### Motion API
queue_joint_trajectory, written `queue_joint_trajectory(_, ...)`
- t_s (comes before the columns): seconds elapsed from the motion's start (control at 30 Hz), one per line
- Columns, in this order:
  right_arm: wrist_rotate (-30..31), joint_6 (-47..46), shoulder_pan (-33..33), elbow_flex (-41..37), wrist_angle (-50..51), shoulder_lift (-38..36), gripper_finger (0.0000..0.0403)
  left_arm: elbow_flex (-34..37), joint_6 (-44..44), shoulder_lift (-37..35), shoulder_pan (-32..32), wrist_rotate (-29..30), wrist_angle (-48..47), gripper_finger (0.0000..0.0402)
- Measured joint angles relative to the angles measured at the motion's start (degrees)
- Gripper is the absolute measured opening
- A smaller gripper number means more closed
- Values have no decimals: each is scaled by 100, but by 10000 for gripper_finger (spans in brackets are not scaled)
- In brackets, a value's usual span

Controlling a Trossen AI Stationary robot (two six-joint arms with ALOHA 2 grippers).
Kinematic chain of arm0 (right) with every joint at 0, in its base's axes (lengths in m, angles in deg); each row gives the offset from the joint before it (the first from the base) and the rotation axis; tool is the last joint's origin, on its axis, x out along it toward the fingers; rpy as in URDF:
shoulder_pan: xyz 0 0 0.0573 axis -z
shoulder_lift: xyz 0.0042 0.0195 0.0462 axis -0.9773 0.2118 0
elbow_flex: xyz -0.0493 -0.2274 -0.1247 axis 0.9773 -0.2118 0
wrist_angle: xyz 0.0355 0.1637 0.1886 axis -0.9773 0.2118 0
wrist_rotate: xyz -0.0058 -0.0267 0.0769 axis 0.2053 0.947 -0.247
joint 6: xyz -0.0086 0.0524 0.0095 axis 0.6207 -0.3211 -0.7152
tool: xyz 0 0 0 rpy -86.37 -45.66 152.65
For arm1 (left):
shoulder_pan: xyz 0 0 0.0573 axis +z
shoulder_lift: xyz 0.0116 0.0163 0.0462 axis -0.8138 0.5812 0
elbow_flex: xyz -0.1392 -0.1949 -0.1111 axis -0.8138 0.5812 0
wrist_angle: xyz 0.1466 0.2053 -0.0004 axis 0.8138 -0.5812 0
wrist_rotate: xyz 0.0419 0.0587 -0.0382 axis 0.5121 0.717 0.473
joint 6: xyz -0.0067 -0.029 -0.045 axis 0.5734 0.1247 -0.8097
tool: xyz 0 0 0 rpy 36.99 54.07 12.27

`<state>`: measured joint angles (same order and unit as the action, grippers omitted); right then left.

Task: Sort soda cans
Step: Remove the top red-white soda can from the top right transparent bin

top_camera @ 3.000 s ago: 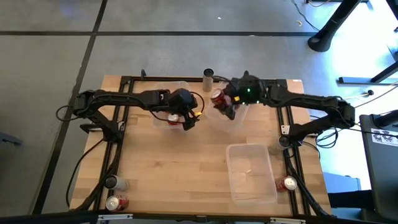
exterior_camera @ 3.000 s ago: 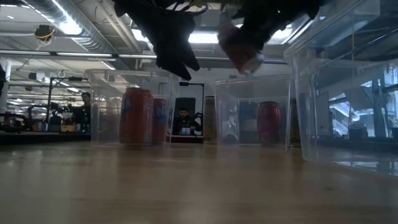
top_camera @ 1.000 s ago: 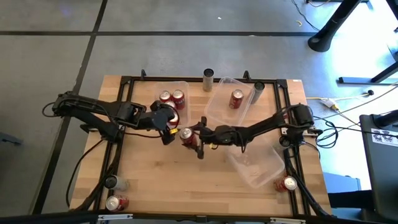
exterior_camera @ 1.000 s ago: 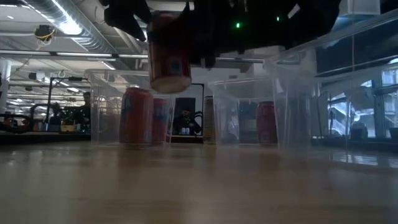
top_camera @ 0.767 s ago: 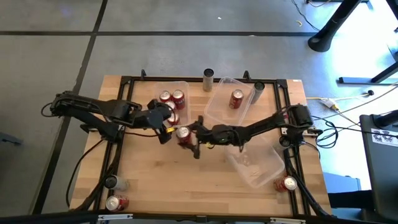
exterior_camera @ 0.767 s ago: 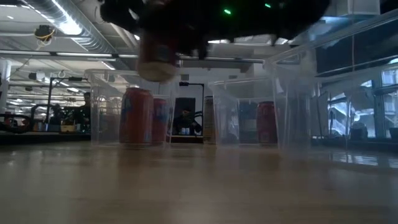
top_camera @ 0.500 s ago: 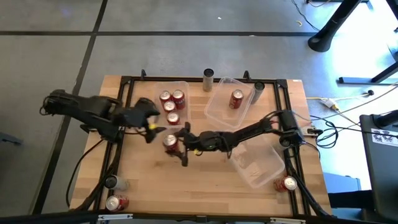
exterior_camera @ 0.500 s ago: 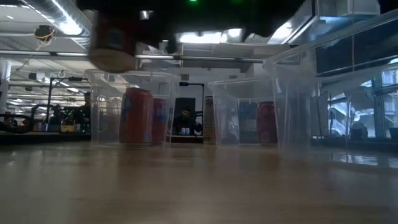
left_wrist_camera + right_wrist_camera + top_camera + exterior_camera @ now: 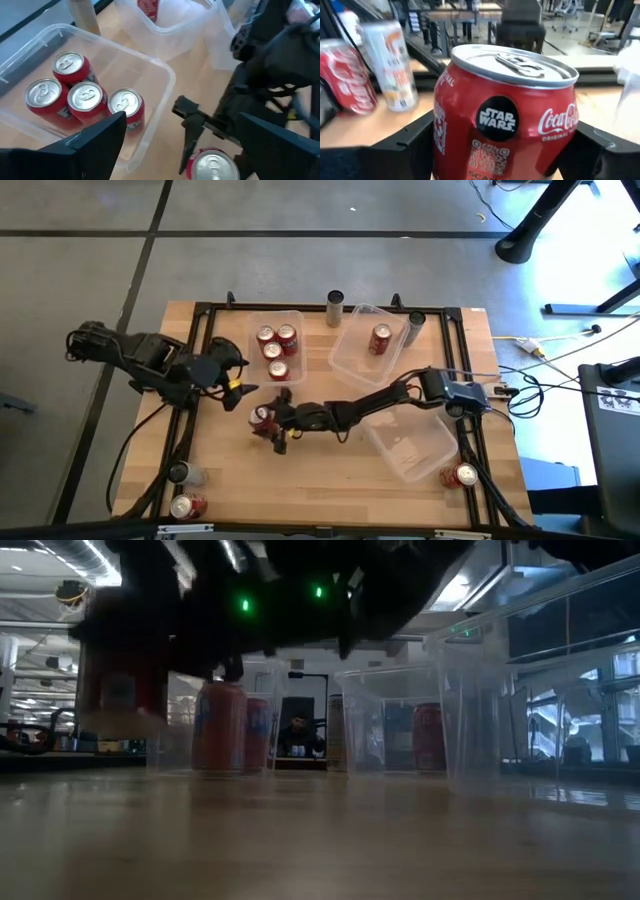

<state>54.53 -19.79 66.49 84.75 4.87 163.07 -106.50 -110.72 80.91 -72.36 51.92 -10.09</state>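
High view: the right gripper (image 9: 266,420) reaches across the surface (image 9: 320,470) toward its left side, its fingers closed around a red can (image 9: 262,416) held clear of the wood, as the low view shows. The left gripper (image 9: 228,372) hangs near the left rail beside the left bin (image 9: 297,315), its fingers spread wide with nothing between them. That bin already holds a cluster of red cans (image 9: 274,345), four by the left wrist view; the middle bin (image 9: 345,365) holds one red can (image 9: 380,339); the tilted bin (image 9: 432,455) at the right looks empty. Sorting seems partly done: several cans wait at the corners (image 9: 181,490), the right edge (image 9: 464,475), and two tall cans (image 9: 335,307) stand at the far edge.
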Motion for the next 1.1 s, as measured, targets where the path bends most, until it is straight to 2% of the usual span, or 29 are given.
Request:
queue_joint_trajectory(0.5, 39, -2, -1, -9, 262, 304, 303, 0, 85, 353, -94, 20, 12, 363)
queue_joint_trajectory(0.77, 39, 2, 1, -9, 343, 304, 389, 0, 188, 374, -94, 24, 12, 363)
queue_joint_trajectory(1.1, 42, 4, -30, -17, 471, 178, 358, 0, 204, 374, -94, 26, 1, 363)
